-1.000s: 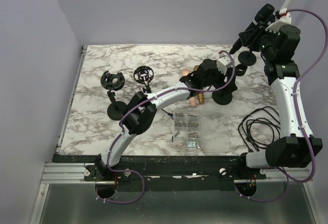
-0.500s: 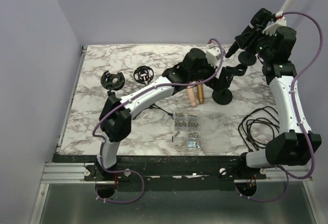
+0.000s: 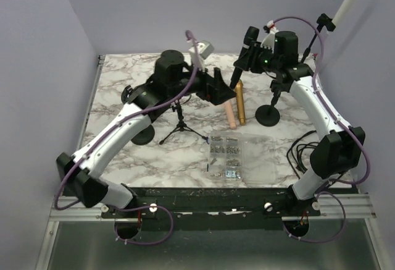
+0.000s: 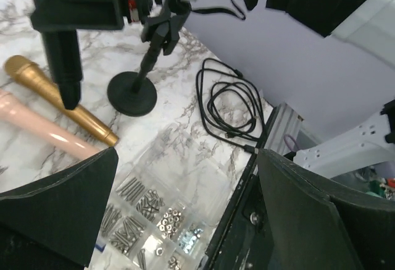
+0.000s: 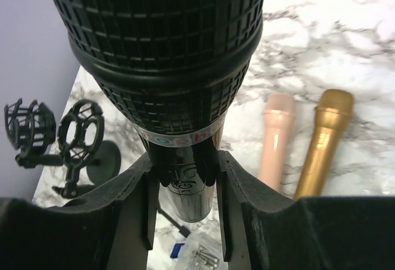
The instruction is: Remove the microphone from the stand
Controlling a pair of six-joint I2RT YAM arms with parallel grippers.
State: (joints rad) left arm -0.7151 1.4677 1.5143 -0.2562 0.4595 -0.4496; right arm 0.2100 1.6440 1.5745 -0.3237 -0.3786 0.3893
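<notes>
The black microphone (image 3: 245, 55) is clamped in my right gripper (image 3: 251, 59), which holds it in the air, tail pointing down-left. In the right wrist view the fingers (image 5: 231, 189) press on the microphone's body (image 5: 185, 189) just under its mesh head. The black stand (image 3: 268, 115) with its round base stands to the right, and its clip (image 3: 281, 82) is empty and apart from the microphone. My left gripper (image 3: 215, 87) is open and empty, raised above the table left of the microphone. The left wrist view shows the microphone's tail (image 4: 62, 66) and the stand (image 4: 131, 95).
A pink microphone (image 3: 229, 114) and a gold microphone (image 3: 240, 102) lie under the held one. A clear box of screws (image 3: 225, 156) sits near the front, a coiled black cable (image 3: 308, 149) at the right. A tripod with shock mount (image 3: 179, 118) and another stand (image 3: 141, 135) are at the left.
My right gripper has carried the black microphone left, off and away from the stand's clip. My left arm has moved away from the stand, swung left and risen.
</notes>
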